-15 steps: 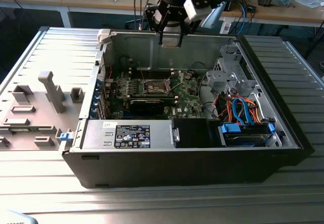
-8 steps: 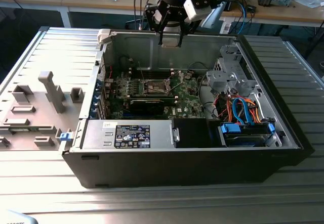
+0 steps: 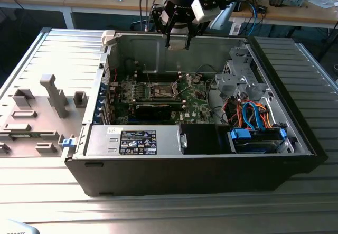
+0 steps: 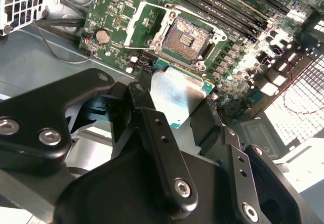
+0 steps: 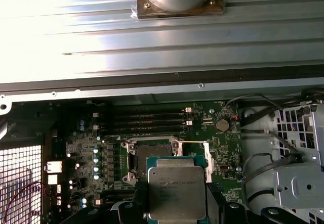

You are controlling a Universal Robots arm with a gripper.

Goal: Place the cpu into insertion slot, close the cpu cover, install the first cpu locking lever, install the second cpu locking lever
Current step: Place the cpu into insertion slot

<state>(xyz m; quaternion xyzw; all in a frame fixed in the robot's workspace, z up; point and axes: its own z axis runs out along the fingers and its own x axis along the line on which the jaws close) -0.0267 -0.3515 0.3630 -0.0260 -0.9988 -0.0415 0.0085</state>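
- The ribbed metal bench (image 3: pixel 158 213) carries the open computer case (image 3: pixel 185 165), which lies on its side.
- The green motherboard (image 3: pixel 122 94) lies on the case floor. A drive cage and orange and blue cables (image 3: pixel 248 112) crowd the exterior view's right, well apart from the socket.
- The claw (image 4: pixel 177 102) hangs high above the board, near the case's far wall. Its fingers are closed on two opposite edges of the chip.
- The cpu cover (image 4: pixel 132 24) stands swung up.
- The insertion slot (image 4: pixel 186 37) is bare and empty, with nothing over it.
- The cpu (image 5: pixel 176 191) sits in the claw, metal top up, not yet at the slot. Placing looks to be the step in hand. I judge it calls for squaring the chip to the socket and bringing it down level.
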